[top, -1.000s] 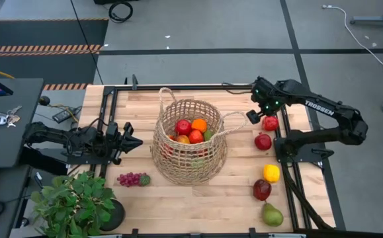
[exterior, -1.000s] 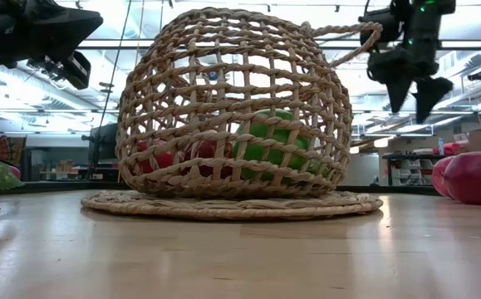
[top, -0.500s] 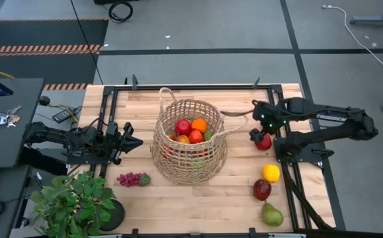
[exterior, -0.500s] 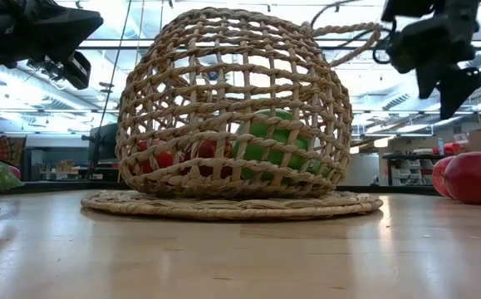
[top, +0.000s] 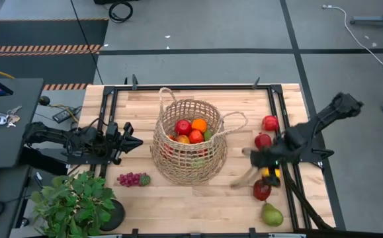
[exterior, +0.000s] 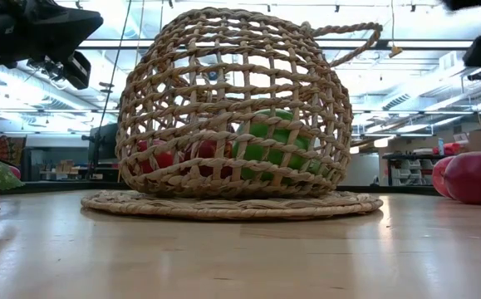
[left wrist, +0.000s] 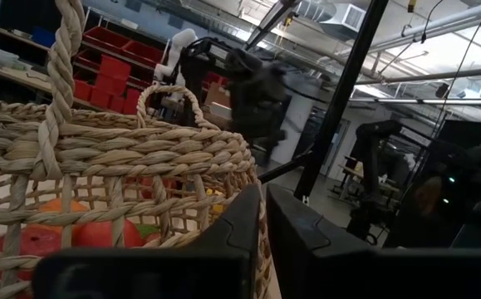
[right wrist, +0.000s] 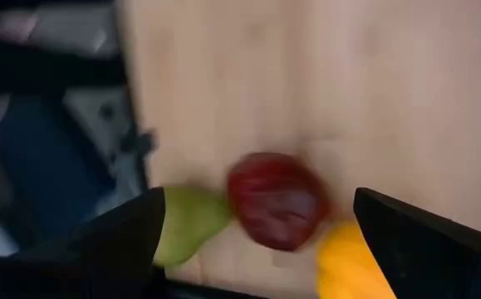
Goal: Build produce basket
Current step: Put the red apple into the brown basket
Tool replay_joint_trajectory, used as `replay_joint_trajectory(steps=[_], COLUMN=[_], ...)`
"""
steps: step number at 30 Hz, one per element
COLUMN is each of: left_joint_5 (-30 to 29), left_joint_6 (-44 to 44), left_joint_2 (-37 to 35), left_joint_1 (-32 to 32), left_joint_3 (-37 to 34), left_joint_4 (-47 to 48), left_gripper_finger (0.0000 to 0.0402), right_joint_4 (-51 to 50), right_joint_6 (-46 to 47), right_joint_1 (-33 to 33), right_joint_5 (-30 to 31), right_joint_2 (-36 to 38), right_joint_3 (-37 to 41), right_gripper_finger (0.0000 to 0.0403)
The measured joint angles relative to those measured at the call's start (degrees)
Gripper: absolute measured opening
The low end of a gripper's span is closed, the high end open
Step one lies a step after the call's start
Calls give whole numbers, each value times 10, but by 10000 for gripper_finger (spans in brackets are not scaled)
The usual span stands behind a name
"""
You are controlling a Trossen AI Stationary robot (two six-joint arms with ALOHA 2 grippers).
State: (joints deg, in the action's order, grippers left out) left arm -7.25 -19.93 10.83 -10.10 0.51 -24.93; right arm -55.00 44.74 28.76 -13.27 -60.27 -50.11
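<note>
Your right gripper hangs spread, empty, over the yellow pepper; left gripper clenched beside basket.

Right end effector low, fingers spread, empty; left end effector level, closed.

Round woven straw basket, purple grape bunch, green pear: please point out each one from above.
Round woven straw basket (top: 178, 168): high view, on its near woven wall.
Purple grape bunch (top: 131, 179): high view, on the cluster's middle.
Green pear (top: 272, 215): high view, on its wide body.
</note>
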Motion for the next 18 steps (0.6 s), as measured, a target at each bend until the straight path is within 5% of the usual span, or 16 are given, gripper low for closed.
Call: replay_joint_trajectory(steps=[7,18], left_joint_5=[0,0], left_joint_6=[0,0], left_joint_2=[0,0], left_joint_1=[0,0], left_joint_3=[0,0], left_joint_4=[0,0], left_gripper_finger=[30,36], right_joint_4=[128,76], right_joint_6=[-153,-389], right_joint_1=[101,160], right_joint_5=[21,25], right_joint_2=[-89,-211], right_joint_3=[-15,-45], right_gripper_finger=[394,373])
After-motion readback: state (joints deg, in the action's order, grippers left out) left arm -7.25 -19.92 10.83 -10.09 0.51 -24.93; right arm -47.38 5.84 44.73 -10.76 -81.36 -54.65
